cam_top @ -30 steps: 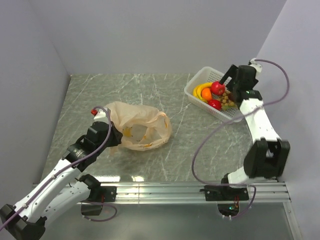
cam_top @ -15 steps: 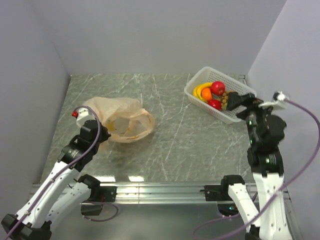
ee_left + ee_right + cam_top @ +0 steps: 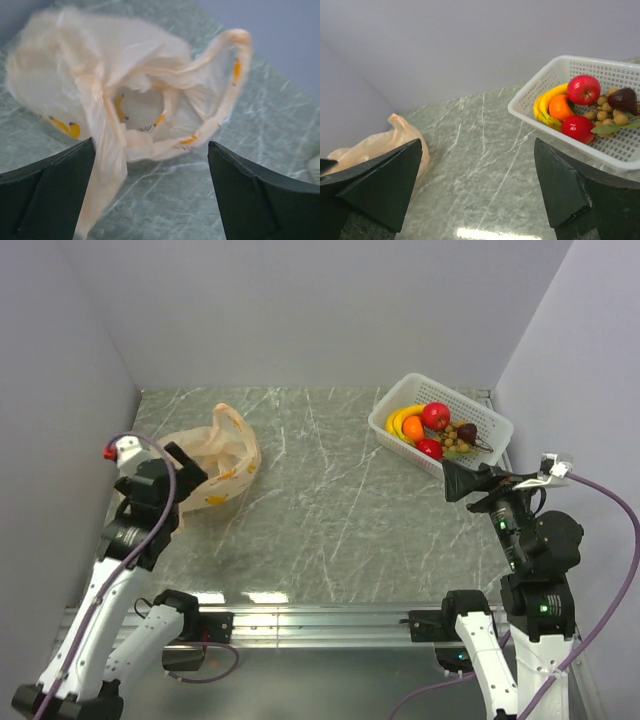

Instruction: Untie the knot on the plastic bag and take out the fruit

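The plastic bag (image 3: 218,462) lies crumpled at the table's left, peach-orange with yellow marks. In the left wrist view the plastic bag (image 3: 145,90) gapes, and its handles form loose loops. No tied knot is in view. My left gripper (image 3: 152,200) is open just in front of it, and a strip of bag hangs beside the left finger (image 3: 45,195). The fruit (image 3: 432,430) sits in the white basket (image 3: 380,422): banana (image 3: 542,107), orange (image 3: 561,106), red apples (image 3: 583,89), grapes (image 3: 605,117) and a dark purple piece (image 3: 622,97). My right gripper (image 3: 458,485) is open and empty, short of the basket.
The white basket (image 3: 540,125) stands at the back right near the right wall. Grey walls close off the left, the back and the right. The marbled tabletop (image 3: 340,490) stretches between bag and basket.
My left gripper has opened and let go of the bag after dragging it leftward. The right arm has drawn back from over the basket toward its base.
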